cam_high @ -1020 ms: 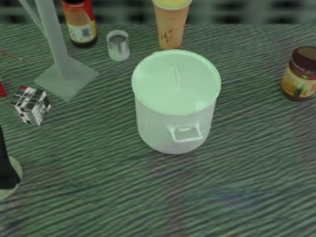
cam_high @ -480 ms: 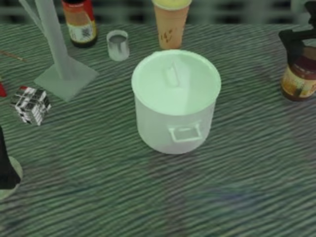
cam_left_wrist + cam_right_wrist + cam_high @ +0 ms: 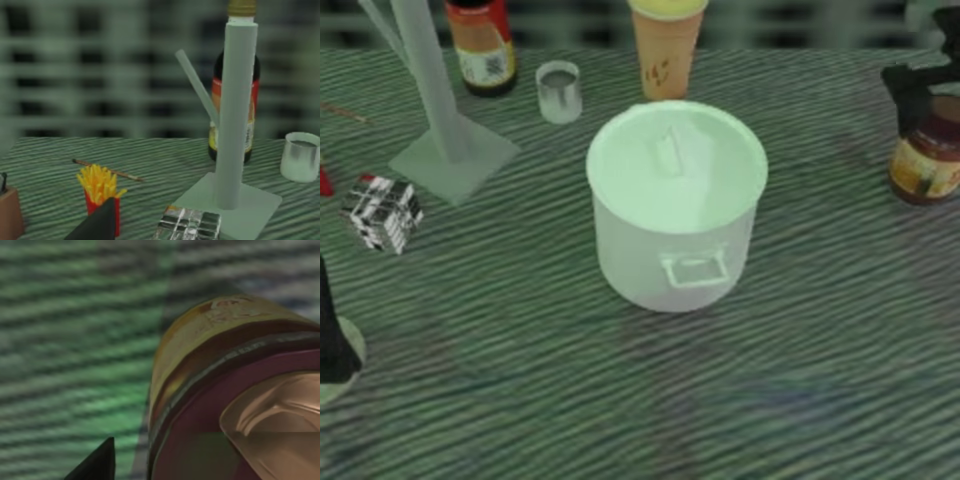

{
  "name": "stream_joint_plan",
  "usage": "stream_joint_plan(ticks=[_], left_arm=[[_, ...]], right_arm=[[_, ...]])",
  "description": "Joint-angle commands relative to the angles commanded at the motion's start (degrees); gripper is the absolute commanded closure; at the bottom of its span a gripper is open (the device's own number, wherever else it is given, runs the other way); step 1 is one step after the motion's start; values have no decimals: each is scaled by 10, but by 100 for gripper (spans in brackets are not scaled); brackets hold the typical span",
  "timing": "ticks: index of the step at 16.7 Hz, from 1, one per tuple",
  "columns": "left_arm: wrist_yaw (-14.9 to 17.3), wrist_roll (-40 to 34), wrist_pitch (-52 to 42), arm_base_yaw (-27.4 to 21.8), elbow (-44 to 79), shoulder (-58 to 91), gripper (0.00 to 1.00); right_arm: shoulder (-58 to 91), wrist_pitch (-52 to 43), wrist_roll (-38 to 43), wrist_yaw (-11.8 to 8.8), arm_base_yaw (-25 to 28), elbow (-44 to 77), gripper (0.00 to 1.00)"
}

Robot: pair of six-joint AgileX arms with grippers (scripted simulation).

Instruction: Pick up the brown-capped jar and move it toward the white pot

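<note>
The brown-capped jar (image 3: pixel 924 165) stands at the table's right edge, well to the right of the white pot (image 3: pixel 675 200), which sits mid-table with its lid on. My right gripper (image 3: pixel 918 98) hangs right over the jar's cap and covers part of it. In the right wrist view the jar (image 3: pixel 200 370) fills the frame, and one dark fingertip (image 3: pixel 97 465) stands beside its wall with a gap, so the gripper is open. The other finger is hidden. My left gripper (image 3: pixel 332 345) is parked at the left edge, open, with one fingertip (image 3: pixel 100 225) showing.
Along the back stand a tall red-labelled bottle (image 3: pixel 480 45), a small metal cup (image 3: pixel 559 90) and a tan paper cup (image 3: pixel 666 45). A grey stand (image 3: pixel 445 130) and a mirrored cube (image 3: pixel 384 212) are at the left. A fries box (image 3: pixel 100 187) is near the left gripper.
My right gripper has come into view at the top right and dropped over the jar's cap. The jar, the pot and the left arm have not moved.
</note>
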Motion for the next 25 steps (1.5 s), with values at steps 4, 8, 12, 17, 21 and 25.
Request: stream_joint_plan(ticks=[4,8,12,17,21,25], left_arm=[[0,0,0,0,0,0,0],[0,0,0,0,0,0,0],[0,0,0,0,0,0,0],[0,0,0,0,0,0,0],[0,0,0,0,0,0,0],[0,0,0,0,0,0,0]], right_arm=[[3,66,2,0,2,-62,0],[5,84,2,0,2,-79,0],[5,84,2,0,2,-79,23],[5,84,2,0,2,-79,60],[5,84,2,0,2,-79,90],[5,84,2,0,2,-79,100]])
